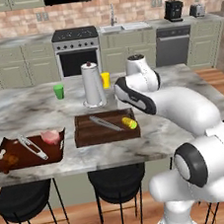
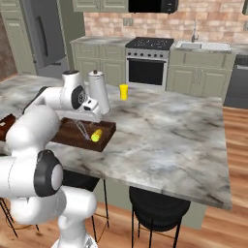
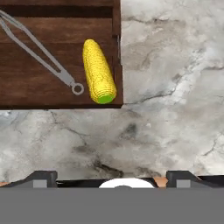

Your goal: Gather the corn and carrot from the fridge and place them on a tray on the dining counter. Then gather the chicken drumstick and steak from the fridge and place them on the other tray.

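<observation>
In the left base view, the corn (image 1: pixel 130 123) lies at the right end of the near tray (image 1: pixel 107 134) on the tabletop (image 1: pixel 29 107); the other tray (image 1: pixel 20 157) holds meat.

In the right base view, the arm hangs over that corn.

In the hand view, the jaws stand wide and empty. The corn looks delivered; the carrot is next, from the fridge (image 2: pixel 46 34).

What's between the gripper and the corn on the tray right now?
Nothing visible. The corn lies at the tray's right edge beside the tongs, which sit to its side, apart from it. The open gripper is over bare counter just off the tray.
</observation>
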